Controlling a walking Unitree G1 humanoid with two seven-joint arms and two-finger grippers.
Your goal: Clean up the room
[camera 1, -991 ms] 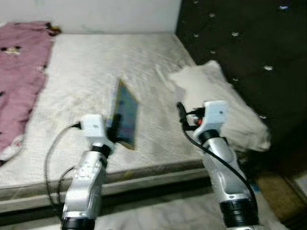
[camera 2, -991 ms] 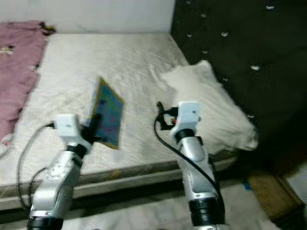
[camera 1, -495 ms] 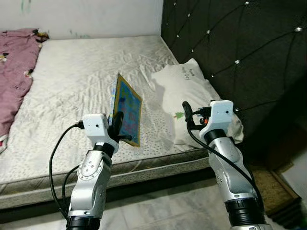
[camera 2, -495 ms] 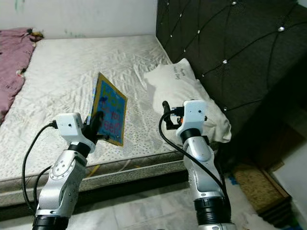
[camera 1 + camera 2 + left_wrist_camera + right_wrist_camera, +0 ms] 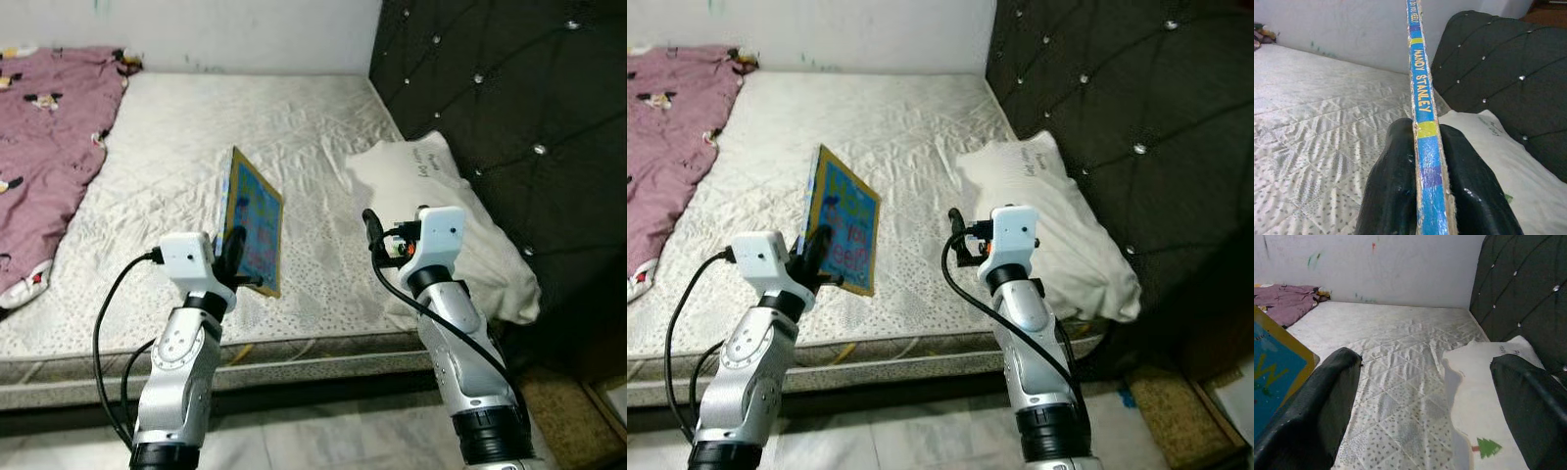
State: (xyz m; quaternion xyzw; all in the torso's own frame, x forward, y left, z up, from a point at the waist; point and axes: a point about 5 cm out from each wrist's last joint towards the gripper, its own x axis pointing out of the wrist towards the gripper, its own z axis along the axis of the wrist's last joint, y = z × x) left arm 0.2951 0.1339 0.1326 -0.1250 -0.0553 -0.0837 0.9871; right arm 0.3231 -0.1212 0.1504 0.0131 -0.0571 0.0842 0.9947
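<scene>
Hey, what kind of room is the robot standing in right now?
Most likely a bedroom: a bare mattress against a dark tufted headboard, with a white pillow and a pink blanket on it.

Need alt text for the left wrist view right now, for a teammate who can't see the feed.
The left gripper is shut on a thin blue and yellow book, seen edge-on with its spine rising between the two black fingers. Behind it lie a white quilted mattress, a white pillow and a dark tufted headboard.

Dark tufted headboard (image 5: pixel 509 108) beside mattress (image 5: pixel 196 147)
</scene>
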